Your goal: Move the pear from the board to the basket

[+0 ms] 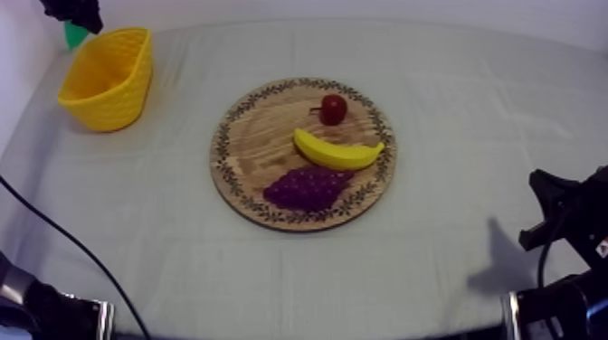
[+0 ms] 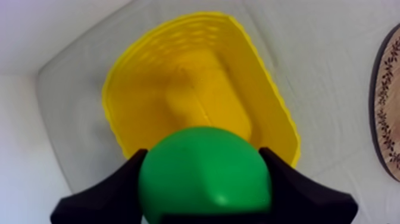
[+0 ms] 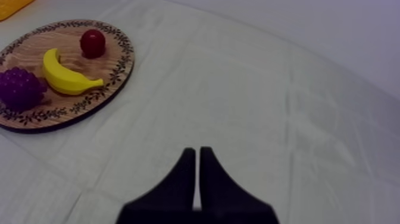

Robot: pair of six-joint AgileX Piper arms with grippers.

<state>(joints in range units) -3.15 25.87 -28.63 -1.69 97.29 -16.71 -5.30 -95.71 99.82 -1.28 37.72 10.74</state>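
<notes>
Grey-white cloth [image 1: 452, 136] below: your left gripper [image 2: 202, 154], clamped on the smooth green toy pear [image 2: 205, 179], hangs right over the mouth of the yellow woven basket [image 2: 178, 77]; the drop, I judge, is straight down.

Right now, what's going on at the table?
The left tool is shut on the green pear and holds it over the yellow basket; the pear is not yet released. The banana, the bunch of grapes and the small red fruit lie on the wooden board. The right tool is shut on nothing, over bare cloth beside the board.
</notes>
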